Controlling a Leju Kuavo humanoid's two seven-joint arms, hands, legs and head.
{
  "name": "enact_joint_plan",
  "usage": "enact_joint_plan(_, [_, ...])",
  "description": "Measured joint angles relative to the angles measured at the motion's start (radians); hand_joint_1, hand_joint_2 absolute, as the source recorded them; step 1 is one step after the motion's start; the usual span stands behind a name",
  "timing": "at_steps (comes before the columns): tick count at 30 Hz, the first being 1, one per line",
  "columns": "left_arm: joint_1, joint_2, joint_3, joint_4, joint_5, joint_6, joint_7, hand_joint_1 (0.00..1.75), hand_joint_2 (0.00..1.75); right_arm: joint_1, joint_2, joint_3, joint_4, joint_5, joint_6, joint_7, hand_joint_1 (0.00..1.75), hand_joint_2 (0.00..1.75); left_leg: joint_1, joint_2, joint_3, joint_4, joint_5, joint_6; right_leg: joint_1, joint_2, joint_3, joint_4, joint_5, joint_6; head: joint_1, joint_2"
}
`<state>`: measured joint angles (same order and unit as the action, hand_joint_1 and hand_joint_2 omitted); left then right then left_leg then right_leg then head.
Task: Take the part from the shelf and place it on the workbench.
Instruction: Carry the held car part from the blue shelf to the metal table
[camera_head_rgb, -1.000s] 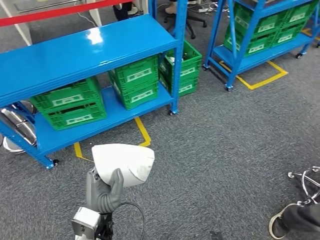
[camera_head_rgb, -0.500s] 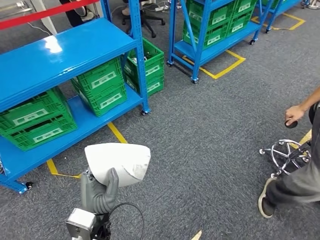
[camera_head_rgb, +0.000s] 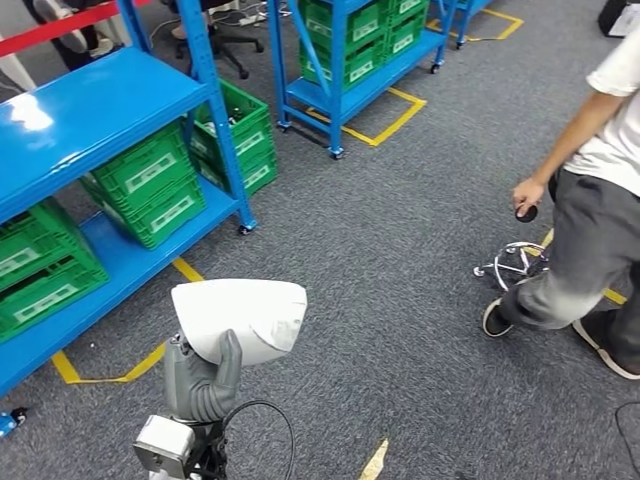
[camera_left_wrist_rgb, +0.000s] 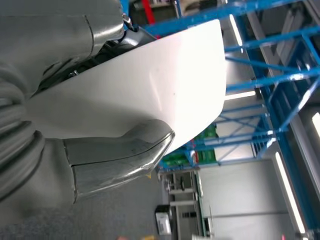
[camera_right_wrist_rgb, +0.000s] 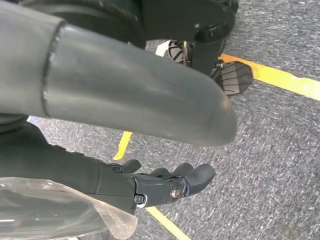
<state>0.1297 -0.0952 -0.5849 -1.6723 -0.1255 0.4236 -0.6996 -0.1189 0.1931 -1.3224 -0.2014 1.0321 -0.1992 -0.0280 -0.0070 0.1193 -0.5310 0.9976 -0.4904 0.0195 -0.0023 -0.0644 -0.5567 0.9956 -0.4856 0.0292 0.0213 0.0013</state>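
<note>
Left hand (camera_head_rgb: 198, 378): grips the white curved part (camera_head_rgb: 241, 318), lower left of frame.
Right hand (camera_right_wrist_rgb: 166, 186): empty, fingers loosely apart above the carpet.
Person (camera_head_rgb: 596, 200): right edge.

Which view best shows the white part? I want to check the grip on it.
The head view: the whole white part shows, held by the left hand. The left wrist view gives its underside close up, thumb across it. The right wrist view looks at the floor.
</note>
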Motion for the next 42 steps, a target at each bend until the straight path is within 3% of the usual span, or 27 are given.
enact_joint_plan(1, [-0.002,0.0,-0.002,0.0,0.005,-0.002,0.0,1.75,1.75,0.002,-0.002,-0.002,0.0,-0.001,0.006,0.001,0.0,0.0,0.0,0.008,0.001,0.001,-0.001,-0.004,0.0,0.011,-0.003,0.0,0.002,-0.007,0.0,0.0])
enact_joint_plan(3, [-0.005,0.0,-0.006,-0.003,0.024,-0.011,0.0,1.75,1.75,0.006,-0.006,-0.006,0.0,-0.007,0.015,-0.006,0.0,0.0,0.005,-0.018,-0.005,0.024,-0.024,-0.016,-0.003,0.033,-0.006,-0.001,0.008,-0.018,-0.002,0.0])
enact_joint_plan(6, [-0.004,0.005,-0.008,-0.007,0.037,-0.012,-0.001,1.75,1.75,0.003,-0.007,-0.013,-0.001,-0.002,0.024,-0.023,0.0,0.0,0.011,-0.094,-0.073,0.19,-0.121,-0.025,-0.006,0.068,-0.012,-0.002,0.014,-0.033,-0.006,0.0])
enact_joint_plan(8, [0.003,0.007,-0.006,-0.009,0.034,-0.006,-0.001,1.75,1.75,0.002,-0.006,-0.013,-0.001,0.018,0.028,-0.009,0.0,0.0,0.011,-0.106,-0.113,0.282,-0.148,-0.024,-0.005,0.098,-0.015,0.0,0.016,-0.036,-0.006,0.0])
enact_joint_plan(9, [0.008,0.008,-0.004,-0.013,0.033,-0.006,-0.001,1.75,1.75,0.003,-0.004,-0.013,-0.001,0.028,0.029,0.002,0.0,0.0,0.011,-0.108,-0.111,0.277,-0.132,-0.022,-0.005,0.113,-0.015,0.001,0.017,-0.036,-0.005,0.0])
enact_joint_plan(10, [0.012,0.009,-0.001,-0.017,0.035,-0.007,-0.001,1.75,1.75,0.005,-0.003,-0.012,-0.001,0.034,0.03,0.008,0.0,0.0,0.011,-0.113,-0.092,0.235,-0.099,-0.019,-0.005,0.128,-0.015,0.003,0.017,-0.036,-0.005,0.0])
enact_joint_plan(12, [0.02,0.009,0.004,-0.028,0.044,-0.012,-0.001,1.75,1.75,0.006,0.0,-0.01,-0.001,0.039,0.033,0.003,0.0,0.0,0.014,-0.154,-0.036,0.107,-0.031,-0.012,-0.004,0.156,-0.018,0.01,0.017,-0.033,-0.005,0.0])
enact_joint_plan(14, [0.027,0.008,0.01,-0.036,0.048,-0.015,-0.001,1.75,1.75,0.003,0.003,-0.006,-0.001,0.039,0.035,-0.021,0.0,0.0,0.016,-0.194,-0.006,0.028,-0.01,-0.008,-0.006,0.181,-0.03,0.015,0.021,-0.023,-0.005,0.0])
enact_joint_plan(15, [0.029,0.007,0.013,-0.039,0.041,-0.014,-0.001,1.75,1.75,0.003,0.004,-0.005,-0.001,0.038,0.035,-0.033,0.0,0.0,0.015,-0.199,-0.005,0.021,-0.013,-0.008,-0.009,0.191,-0.036,0.016,0.024,-0.016,-0.005,0.0])
enact_joint_plan(16, [0.031,0.006,0.014,-0.041,0.03,-0.013,-0.001,1.75,1.75,0.004,0.004,-0.004,-0.001,0.037,0.035,-0.042,0.0,0.0,0.015,-0.19,-0.004,0.016,-0.012,-0.005,-0.011,0.201,-0.043,0.014,0.027,-0.008,-0.005,0.0])
enact_joint_plan(17, [0.031,0.005,0.016,-0.042,0.018,-0.012,-0.001,1.75,1.75,0.006,0.004,-0.004,-0.001,0.036,0.034,-0.046,0.0,0.0,0.015,-0.179,-0.003,0.012,-0.008,-0.001,-0.011,0.194,-0.048,0.015,0.027,-0.002,-0.005,0.0])
enact_joint_plan(19, [0.032,0.002,0.017,-0.043,0.002,-0.012,-0.001,1.75,1.75,0.008,0.004,-0.003,-0.001,0.033,0.033,-0.042,0.0,0.0,0.019,-0.153,-0.001,0.003,-0.002,0.01,-0.008,0.147,-0.072,0.054,0.001,0.008,0.003,0.0])
enact_joint_plan(20, [0.033,0.0,0.019,-0.043,0.0,-0.012,-0.002,1.75,1.75,0.006,0.003,-0.003,-0.001,0.031,0.033,-0.04,0.0,0.0,0.019,-0.137,-0.002,0.001,-0.001,0.013,-0.008,0.112,-0.096,0.107,-0.029,0.012,0.006,0.0])
enact_joint_plan(22, [0.036,-0.002,0.025,-0.043,-0.003,-0.01,-0.002,1.75,1.75,0.003,0.004,-0.003,-0.001,0.03,0.036,-0.038,0.0,0.0,0.017,-0.105,-0.004,0.001,-0.002,0.016,-0.01,0.078,-0.157,0.238,-0.092,0.019,0.01,0.0])
enact_joint_plan(23, [0.038,-0.002,0.027,-0.043,-0.005,-0.01,-0.002,1.75,1.75,0.004,0.004,-0.002,-0.001,0.03,0.037,-0.036,0.0,0.0,0.017,-0.088,-0.004,0.002,-0.002,0.016,-0.012,0.072,-0.175,0.282,-0.106,0.022,0.01,0.0])
enact_joint_plan(24, [0.039,-0.003,0.029,-0.043,-0.01,-0.01,-0.002,1.75,1.75,0.005,0.004,-0.002,-0.001,0.03,0.039,-0.032,0.0,0.0,0.017,-0.073,-0.004,0.002,-0.003,0.015,-0.013,0.068,-0.176,0.291,-0.101,0.024,0.01,0.0])
enact_joint_plan(26, [0.04,-0.003,0.031,-0.042,-0.029,-0.012,0.0,1.75,1.75,0.008,0.006,-0.001,-0.001,0.03,0.042,-0.021,0.0,0.0,0.017,-0.046,-0.001,0.002,-0.005,0.012,-0.016,0.048,-0.114,0.191,-0.046,0.025,0.01,0.0])
enact_joint_plan(28, [0.041,-0.003,0.033,-0.042,-0.046,-0.012,0.003,1.75,1.75,0.007,0.008,0.0,-0.001,0.03,0.046,-0.012,0.0,0.0,0.012,-0.025,0.003,0.004,-0.01,0.003,-0.012,-0.001,-0.037,0.056,-0.005,0.019,0.01,0.0])
enact_joint_plan(30, [0.044,-0.004,0.035,-0.042,-0.05,-0.012,0.006,1.75,1.75,0.003,0.014,0.002,-0.001,0.03,0.049,-0.009,0.0,0.0,0.007,-0.006,0.005,0.007,-0.014,-0.006,-0.005,-0.022,-0.012,0.011,-0.003,0.006,0.009,0.0])
enact_joint_plan(32, [0.045,-0.005,0.038,-0.042,-0.047,-0.014,0.009,1.75,1.75,0.005,0.02,0.003,-0.001,0.028,0.053,-0.018,0.0,0.0,0.006,0.014,0.009,0.006,-0.017,-0.016,-0.003,0.003,-0.015,0.011,0.0,-0.007,0.009,0.0])
enact_joint_plan(33, [0.045,-0.006,0.04,-0.042,-0.046,-0.014,0.01,1.75,1.75,0.007,0.024,0.003,-0.001,0.027,0.055,-0.026,0.0,0.0,0.009,0.008,0.011,0.009,-0.023,-0.022,-0.004,0.014,-0.016,0.01,0.001,-0.013,0.009,0.0])
enact_joint_plan(35, [0.046,-0.007,0.044,-0.042,-0.05,-0.013,0.01,1.75,1.75,0.008,0.029,0.003,-0.001,0.027,0.061,-0.04,0.0,0.0,0.014,-0.045,-0.007,0.064,-0.066,-0.032,-0.008,0.039,-0.014,0.007,0.007,-0.024,0.004,0.0])
enact_joint_plan(37, [0.05,-0.007,0.048,-0.041,-0.051,-0.013,0.01,1.75,1.75,0.006,0.031,0.004,-0.001,0.026,0.063,-0.043,0.0,0.0,0.016,-0.1,-0.064,0.196,-0.132,-0.032,-0.009,0.067,-0.016,0.007,0.009,-0.029,-0.002,0.0])
enact_joint_plan(38, [0.054,-0.007,0.051,-0.04,-0.05,-0.013,0.01,1.75,1.75,0.005,0.031,0.005,-0.001,0.026,0.063,-0.043,0.0,0.0,0.015,-0.107,-0.095,0.259,-0.153,-0.031,-0.008,0.083,-0.016,0.007,0.01,-0.03,-0.003,0.0])
enact_joint_plan(39, [0.057,-0.007,0.055,-0.039,-0.049,-0.013,0.01,1.75,1.75,0.006,0.032,0.005,-0.001,0.025,0.062,-0.042,0.0,0.0,0.014,-0.109,-0.115,0.296,-0.155,-0.028,-0.006,0.099,-0.016,0.008,0.01,-0.03,-0.003,0.0])
enact_joint_plan(40, [0.06,-0.007,0.059,-0.039,-0.048,-0.013,0.01,1.75,1.75,0.006,0.032,0.005,-0.001,0.024,0.062,-0.041,0.0,0.0,0.013,-0.111,-0.118,0.293,-0.136,-0.024,-0.005,0.115,-0.015,0.009,0.01,-0.03,-0.003,0.0])
enact_joint_plan(42, [0.064,-0.008,0.064,-0.038,-0.048,-0.013,0.01,1.75,1.75,0.007,0.032,0.005,-0.001,0.026,0.062,-0.041,0.0,0.0,0.013,-0.132,-0.082,0.188,-0.057,-0.014,-0.004,0.146,-0.013,0.01,0.01,-0.03,-0.003,0.0])
